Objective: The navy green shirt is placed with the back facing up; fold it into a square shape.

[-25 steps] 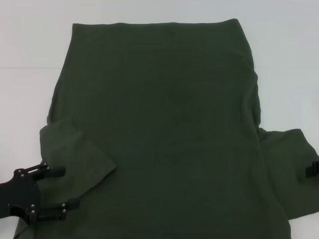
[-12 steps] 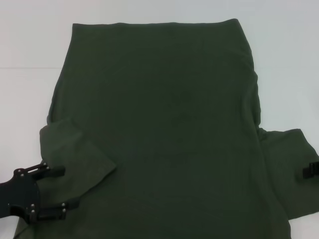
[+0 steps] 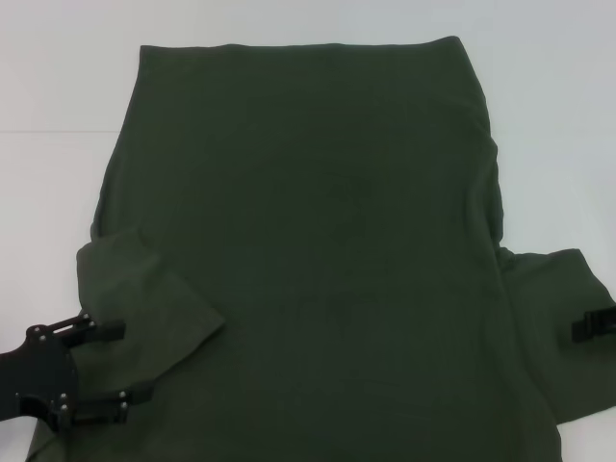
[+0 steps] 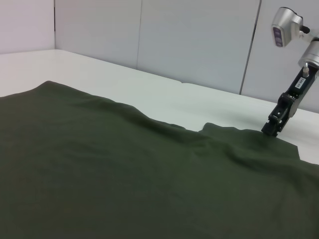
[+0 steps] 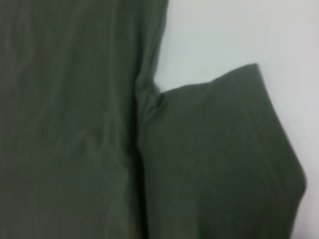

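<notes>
While the shirt lies flat, these lines run from the robot's left side to its right.

Left gripper (image 3: 114, 371): low at the near left corner, over the left sleeve. Its two black fingers (image 3: 108, 330) are spread apart and point toward the shirt's middle, with sleeve cloth showing between them. They grasp nothing. Whether they touch the cloth cannot be told.

Left sleeve (image 3: 144, 303): folded in over the shirt's body, its outer corner toward the shirt's middle, its hem running at a slant to the body of the shirt. The near finger lies by the sleeve's near edge, the far finger over its middle.

Shirt (image 3: 318, 250): dark olive green, plain side up, no lettering in sight. It covers most of the white tabletop (image 3: 58, 106), hem at the far side, shoulders toward the robot, a few soft wrinkles along the right side seam. From the left wrist it (image 4: 109, 174) fills the foreground.

Right sleeve (image 3: 553, 318): flat on the tabletop, set out from the body at the near right. The right wrist looks straight down on it (image 5: 214, 159) and on the armpit fold.

Right gripper (image 3: 592, 325): at the outer edge of the right sleeve, tips down at the hem (image 4: 274, 127). Whether its fingers are parted or closed cannot be told.
</notes>
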Available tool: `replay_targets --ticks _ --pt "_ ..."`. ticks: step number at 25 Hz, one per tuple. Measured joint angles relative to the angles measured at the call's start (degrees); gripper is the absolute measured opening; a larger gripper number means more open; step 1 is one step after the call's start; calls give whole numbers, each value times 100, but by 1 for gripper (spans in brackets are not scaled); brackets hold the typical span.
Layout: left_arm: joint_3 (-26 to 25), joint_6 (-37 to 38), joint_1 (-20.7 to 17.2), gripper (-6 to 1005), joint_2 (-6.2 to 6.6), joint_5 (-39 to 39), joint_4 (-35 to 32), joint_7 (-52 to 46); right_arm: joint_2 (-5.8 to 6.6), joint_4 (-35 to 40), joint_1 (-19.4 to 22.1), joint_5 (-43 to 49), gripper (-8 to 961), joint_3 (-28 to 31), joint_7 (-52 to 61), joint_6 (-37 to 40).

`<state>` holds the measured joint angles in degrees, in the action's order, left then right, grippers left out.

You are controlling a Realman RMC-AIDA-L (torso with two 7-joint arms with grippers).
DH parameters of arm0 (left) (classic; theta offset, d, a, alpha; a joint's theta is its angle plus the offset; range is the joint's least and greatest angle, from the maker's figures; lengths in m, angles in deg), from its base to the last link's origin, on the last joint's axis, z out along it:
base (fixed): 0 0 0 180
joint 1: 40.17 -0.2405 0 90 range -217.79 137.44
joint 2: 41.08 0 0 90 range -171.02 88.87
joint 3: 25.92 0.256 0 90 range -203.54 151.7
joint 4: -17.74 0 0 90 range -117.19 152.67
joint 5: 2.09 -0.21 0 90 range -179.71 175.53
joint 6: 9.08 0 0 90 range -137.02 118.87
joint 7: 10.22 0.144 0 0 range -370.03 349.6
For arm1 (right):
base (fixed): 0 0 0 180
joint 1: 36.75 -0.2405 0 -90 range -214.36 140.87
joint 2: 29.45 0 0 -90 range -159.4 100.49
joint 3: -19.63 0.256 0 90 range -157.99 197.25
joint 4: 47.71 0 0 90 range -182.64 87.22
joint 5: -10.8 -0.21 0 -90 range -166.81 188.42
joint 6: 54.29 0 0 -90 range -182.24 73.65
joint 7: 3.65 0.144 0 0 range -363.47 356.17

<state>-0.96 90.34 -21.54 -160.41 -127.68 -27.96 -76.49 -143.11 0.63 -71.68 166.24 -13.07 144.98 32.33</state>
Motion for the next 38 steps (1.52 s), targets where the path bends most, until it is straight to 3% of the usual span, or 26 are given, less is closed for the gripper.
replay_targets --ticks 15,24,35,38 --pt "0 -23 0 888 7 0 0 -5 -74 23 -79 -2 860 -9 -71 3" --pt "-60 -19 0 887 17 0 0 -14 -94 87 -83 22 660 -16 -124 3" --pt "-66 -22 0 887 28 0 0 -17 -88 83 -94 30 200 -92 -115 3" --pt "-70 -31 0 887 30 0 0 -17 -86 79 -95 30 112 -179 -94 2"
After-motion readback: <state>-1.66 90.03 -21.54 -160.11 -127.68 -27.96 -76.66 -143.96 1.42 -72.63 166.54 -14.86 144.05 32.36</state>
